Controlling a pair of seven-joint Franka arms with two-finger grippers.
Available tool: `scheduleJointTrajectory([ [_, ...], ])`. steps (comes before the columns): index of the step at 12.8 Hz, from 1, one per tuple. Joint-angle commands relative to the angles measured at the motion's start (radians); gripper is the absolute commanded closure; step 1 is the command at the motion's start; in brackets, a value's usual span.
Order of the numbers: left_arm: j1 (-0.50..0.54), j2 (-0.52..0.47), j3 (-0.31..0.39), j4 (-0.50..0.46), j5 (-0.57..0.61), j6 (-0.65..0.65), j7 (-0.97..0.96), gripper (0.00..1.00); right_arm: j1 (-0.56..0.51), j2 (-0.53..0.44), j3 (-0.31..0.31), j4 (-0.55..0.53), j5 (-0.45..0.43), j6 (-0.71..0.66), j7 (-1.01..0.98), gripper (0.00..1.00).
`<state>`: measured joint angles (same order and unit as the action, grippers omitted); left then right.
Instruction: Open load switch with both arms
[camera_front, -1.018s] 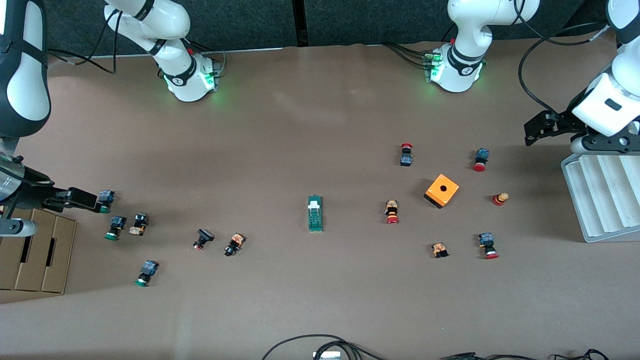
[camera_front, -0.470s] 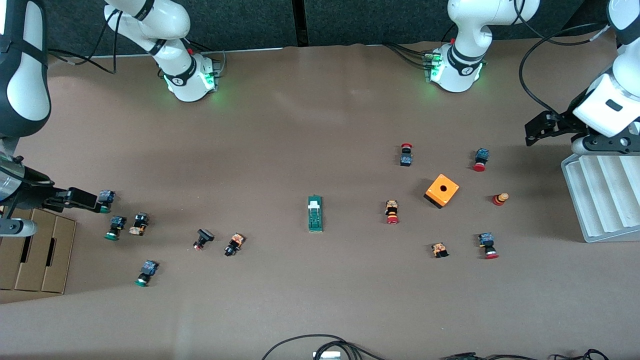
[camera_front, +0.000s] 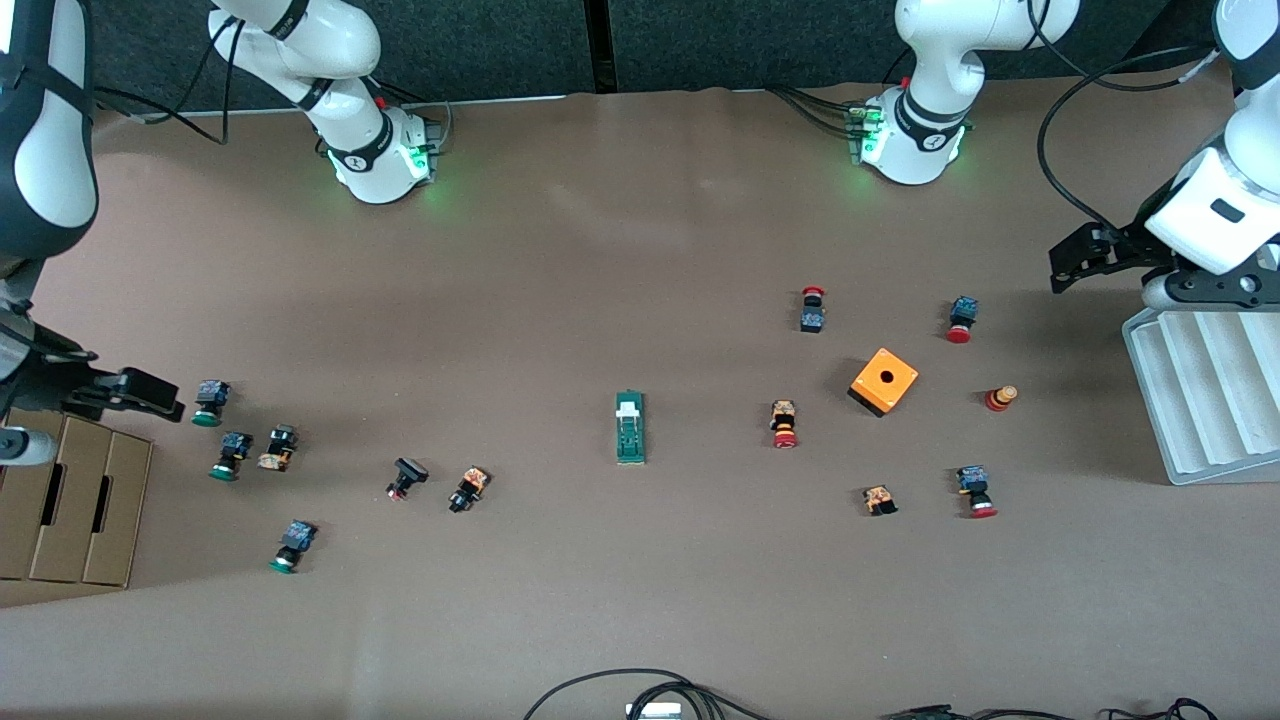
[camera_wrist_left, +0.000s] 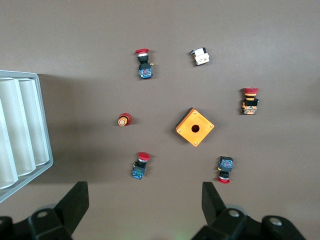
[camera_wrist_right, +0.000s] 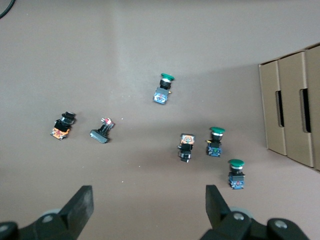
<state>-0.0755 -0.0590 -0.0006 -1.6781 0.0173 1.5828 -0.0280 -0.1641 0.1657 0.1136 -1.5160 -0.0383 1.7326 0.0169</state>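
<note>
Brown table (camera_front: 640, 250), dark wall panels (camera_front: 480, 40); left gripper (camera_wrist_left: 142, 212), right gripper (camera_wrist_right: 148, 212) jaws apart, empty.

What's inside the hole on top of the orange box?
The orange box has one round hole in its top face. It just looks dark in both views; whatever lies deeper inside is hidden by the box's walls.

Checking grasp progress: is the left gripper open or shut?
Open: the left gripper shows its fingers spread wide, with only bare table between them.
</note>
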Motion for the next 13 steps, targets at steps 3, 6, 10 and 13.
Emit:
scheduleJointTrajectory([
  [3,-0.006,0.002,0.001,0.008,0.004,0.006,-0.006,0.00,0.009,-0.008,0.003,0.000,-0.029,-0.024,0.008,0.00],
  [6,-0.004,0.002,0.001,0.008,0.006,0.006,-0.006,0.00,0.020,-0.034,0.003,-0.018,-0.026,-0.028,0.008,0.00],
  [10,-0.004,0.004,0.001,0.008,0.006,0.005,-0.006,0.00,0.054,-0.054,-0.009,-0.023,-0.020,-0.034,0.008,0.00],
  [13,-0.004,0.002,0.001,0.008,0.006,0.005,-0.004,0.00,0.052,-0.061,-0.009,-0.030,-0.012,-0.045,0.005,0.00],
])
